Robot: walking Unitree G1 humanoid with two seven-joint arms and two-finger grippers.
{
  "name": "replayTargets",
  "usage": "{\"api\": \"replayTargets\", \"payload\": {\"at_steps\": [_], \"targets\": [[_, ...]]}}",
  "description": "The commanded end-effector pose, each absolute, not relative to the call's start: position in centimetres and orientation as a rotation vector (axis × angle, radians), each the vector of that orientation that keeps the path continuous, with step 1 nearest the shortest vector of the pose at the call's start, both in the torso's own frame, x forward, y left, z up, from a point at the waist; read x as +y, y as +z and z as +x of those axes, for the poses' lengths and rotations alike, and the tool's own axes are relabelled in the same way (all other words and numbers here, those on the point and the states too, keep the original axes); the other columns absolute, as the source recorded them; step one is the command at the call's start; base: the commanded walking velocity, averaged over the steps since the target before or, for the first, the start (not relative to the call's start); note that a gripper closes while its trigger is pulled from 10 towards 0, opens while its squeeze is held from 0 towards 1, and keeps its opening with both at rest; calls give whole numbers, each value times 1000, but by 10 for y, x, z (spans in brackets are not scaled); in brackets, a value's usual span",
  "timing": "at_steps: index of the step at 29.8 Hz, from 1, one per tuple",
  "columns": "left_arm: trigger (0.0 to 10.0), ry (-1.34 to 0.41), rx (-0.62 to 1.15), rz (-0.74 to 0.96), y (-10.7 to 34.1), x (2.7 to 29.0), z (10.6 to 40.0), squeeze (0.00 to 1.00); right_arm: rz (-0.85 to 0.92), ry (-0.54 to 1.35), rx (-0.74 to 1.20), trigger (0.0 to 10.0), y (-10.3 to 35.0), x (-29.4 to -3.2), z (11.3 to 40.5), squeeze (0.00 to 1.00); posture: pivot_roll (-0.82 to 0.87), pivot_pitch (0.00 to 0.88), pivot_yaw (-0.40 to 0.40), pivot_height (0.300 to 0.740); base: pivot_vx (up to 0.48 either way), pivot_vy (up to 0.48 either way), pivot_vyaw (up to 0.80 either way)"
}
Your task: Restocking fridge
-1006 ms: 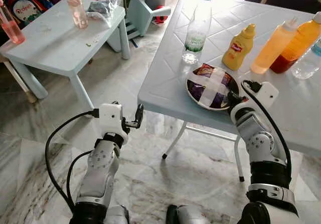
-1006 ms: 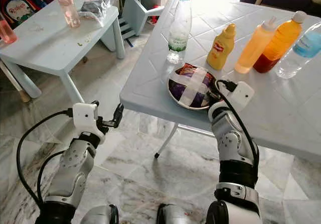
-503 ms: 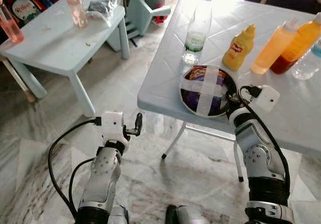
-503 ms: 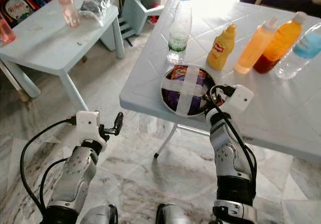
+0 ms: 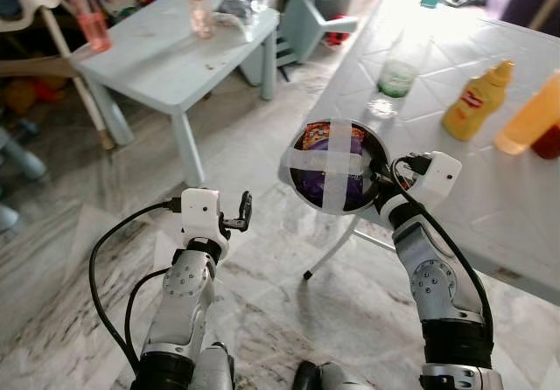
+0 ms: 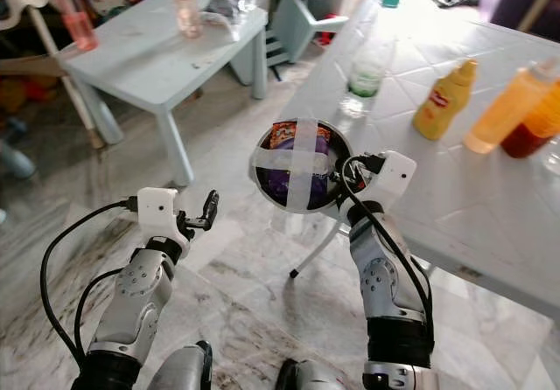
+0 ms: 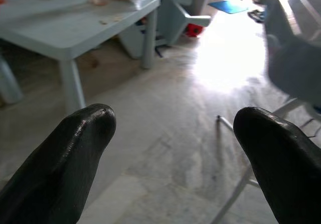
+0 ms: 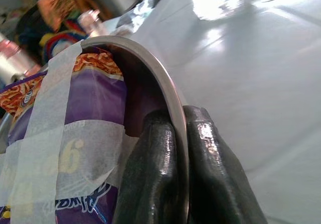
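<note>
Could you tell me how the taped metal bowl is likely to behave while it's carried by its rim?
Pinched at one thin rim spot by the right hand, the bowl may well pivot or slip. The tape strips should keep the purple packet in.

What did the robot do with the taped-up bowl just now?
The right gripper, its fingers pinching the rim, lifted the taped bowl off the big table and tipped it up, out past the edge. The mustard bottle stayed standing on the table, and the left gripper stayed open and low.

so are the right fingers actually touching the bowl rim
Touching. The right wrist view shows both fingers pinched on the metal bowl rim, one on each side.
</note>
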State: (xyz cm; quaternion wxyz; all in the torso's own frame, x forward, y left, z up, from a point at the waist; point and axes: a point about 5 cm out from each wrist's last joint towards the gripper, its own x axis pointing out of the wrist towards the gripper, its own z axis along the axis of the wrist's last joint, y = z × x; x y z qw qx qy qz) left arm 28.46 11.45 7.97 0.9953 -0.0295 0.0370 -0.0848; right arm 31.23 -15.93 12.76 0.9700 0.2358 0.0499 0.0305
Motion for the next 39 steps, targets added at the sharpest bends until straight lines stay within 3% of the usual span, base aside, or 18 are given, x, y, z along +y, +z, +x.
{"api": "replayTargets", "payload": {"at_steps": [1,5,39], "targets": [[10000,-169,82,-54,77,112,284,0,456,61,120,10000,123,-160,309,0,53,115,-39,740,0,-349,800],[10000,-170,77,-57,78,111,284,0,458,73,120,10000,123,-158,309,0,56,113,-40,740,0,-348,800],[10000,-114,89,-66,73,120,288,0,428,174,103,10000,120,-141,310,0,64,106,-45,740,0,22,800]]}}
